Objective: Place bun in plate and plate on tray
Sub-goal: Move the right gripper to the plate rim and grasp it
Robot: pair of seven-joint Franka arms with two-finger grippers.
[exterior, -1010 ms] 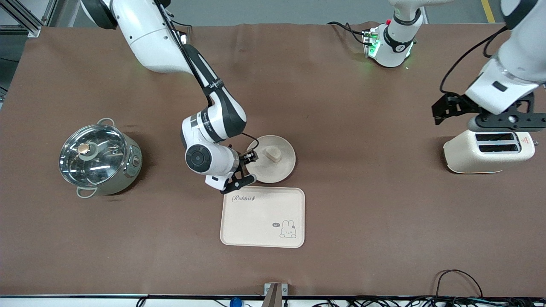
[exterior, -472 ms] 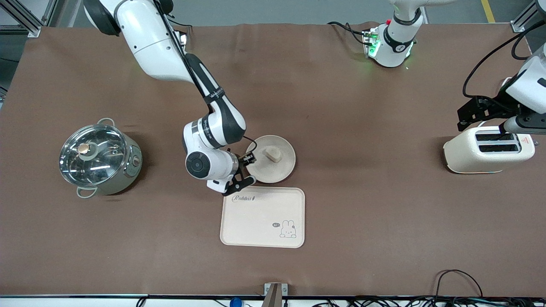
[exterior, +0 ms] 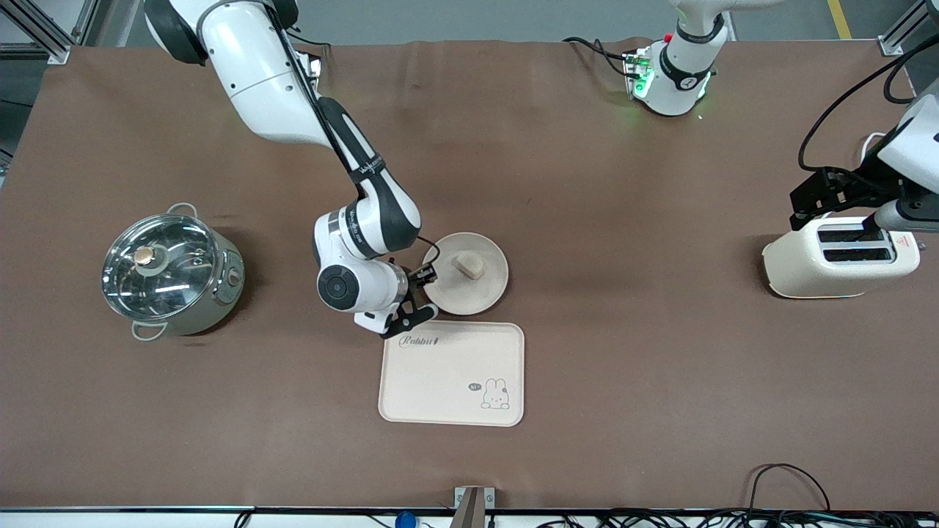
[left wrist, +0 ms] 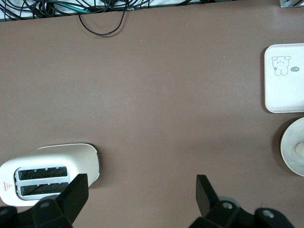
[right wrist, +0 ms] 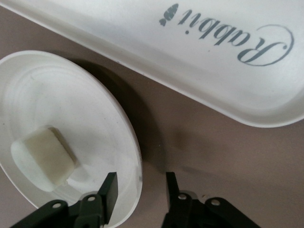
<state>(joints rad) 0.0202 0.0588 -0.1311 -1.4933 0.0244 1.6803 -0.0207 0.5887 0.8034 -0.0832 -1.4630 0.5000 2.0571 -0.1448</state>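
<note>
The round plate (exterior: 477, 292) lies on the table with the bun (exterior: 468, 265) in it. The tray (exterior: 452, 374) with "Rabbit" lettering lies just nearer the front camera, beside the plate. My right gripper (exterior: 423, 295) is open and low at the plate's rim on the side toward the right arm's end of the table. In the right wrist view its gripper (right wrist: 141, 191) straddles the rim of the plate (right wrist: 80, 109), one finger over the dish and one outside; the bun (right wrist: 42, 156) and tray (right wrist: 199, 66) show. My left gripper (exterior: 858, 209) hangs open over the toaster (exterior: 840, 258), empty (left wrist: 141, 192).
A lidded steel pot (exterior: 170, 273) stands toward the right arm's end of the table. The toaster (left wrist: 47, 172) stands toward the left arm's end. Cables (exterior: 792, 477) lie at the table edge nearest the front camera.
My left arm has pulled back toward its end of the table, over the toaster. My right gripper has shifted slightly at the plate's rim. Plate, bun and tray have not moved.
</note>
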